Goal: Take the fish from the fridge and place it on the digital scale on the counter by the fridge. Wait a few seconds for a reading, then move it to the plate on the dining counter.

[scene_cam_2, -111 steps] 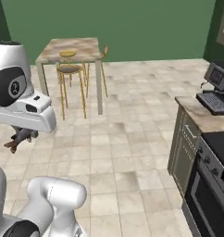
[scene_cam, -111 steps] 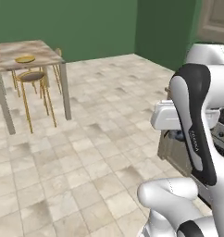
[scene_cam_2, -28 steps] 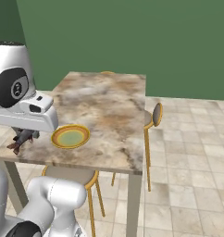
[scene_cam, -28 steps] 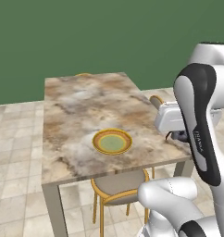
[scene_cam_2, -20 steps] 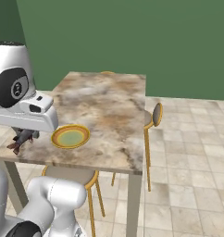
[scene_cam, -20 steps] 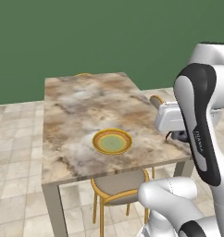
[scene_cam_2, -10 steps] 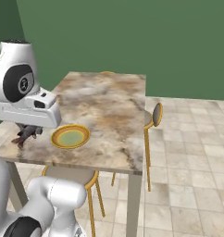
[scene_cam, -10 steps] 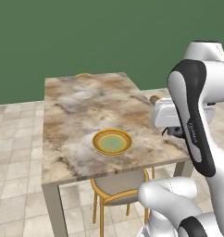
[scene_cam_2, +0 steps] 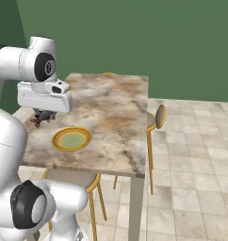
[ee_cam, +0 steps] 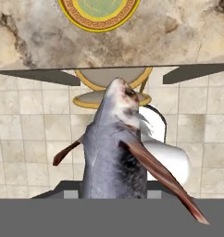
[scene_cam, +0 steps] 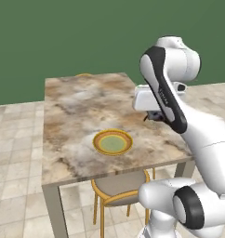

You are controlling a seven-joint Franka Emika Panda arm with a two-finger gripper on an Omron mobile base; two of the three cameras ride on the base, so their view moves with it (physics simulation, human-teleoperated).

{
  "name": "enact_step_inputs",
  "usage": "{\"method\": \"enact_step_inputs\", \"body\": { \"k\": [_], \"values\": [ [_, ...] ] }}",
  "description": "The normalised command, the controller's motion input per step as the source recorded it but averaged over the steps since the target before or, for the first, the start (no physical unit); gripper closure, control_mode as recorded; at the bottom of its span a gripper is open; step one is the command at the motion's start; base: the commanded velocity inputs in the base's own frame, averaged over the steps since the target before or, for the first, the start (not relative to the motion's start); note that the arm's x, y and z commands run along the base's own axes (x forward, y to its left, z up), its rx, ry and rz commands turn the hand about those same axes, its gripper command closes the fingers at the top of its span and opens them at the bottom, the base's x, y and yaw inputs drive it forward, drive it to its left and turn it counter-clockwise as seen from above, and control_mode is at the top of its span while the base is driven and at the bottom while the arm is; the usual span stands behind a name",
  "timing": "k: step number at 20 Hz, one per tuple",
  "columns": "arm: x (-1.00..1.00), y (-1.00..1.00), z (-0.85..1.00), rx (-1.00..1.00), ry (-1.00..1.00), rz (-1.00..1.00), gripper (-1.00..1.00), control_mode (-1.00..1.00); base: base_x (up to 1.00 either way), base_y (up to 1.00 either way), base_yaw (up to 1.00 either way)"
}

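while the tool (scene_cam_2: 43,115) grips the fish (ee_cam: 115,152) beside the marbled worktop (scene_cam: 77,109), short of the yellow plate (scene_cam: 113,142), it should centre over the plate and descend before letting go.

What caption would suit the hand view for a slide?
Grey fish held in the shut pincer, hanging beside the dining counter, short of the yellow plate.

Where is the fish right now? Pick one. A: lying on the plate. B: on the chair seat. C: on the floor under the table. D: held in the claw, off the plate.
D: the fish hangs from the shut claw beside the dining counter, while the plate holds nothing.
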Motion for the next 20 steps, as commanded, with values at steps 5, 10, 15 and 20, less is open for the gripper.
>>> {"method": "enact_step_inputs", "body": {
  "k": [5,10,15,20],
  "values": [
    [1.00,0.09,-0.69,0.00,0.02,0.00,1.00,-1.00,0.00,0.00,0.00],
    [0.86,0.05,-0.99,0.00,0.00,0.00,1.00,-1.00,0.00,0.00,0.00],
    [0.53,0.07,-0.82,0.00,-0.03,0.00,1.00,-1.00,0.00,0.00,0.00],
    [0.46,0.16,-0.66,0.00,-0.07,0.00,1.00,-1.00,0.00,0.00,0.00]
  ]
}}
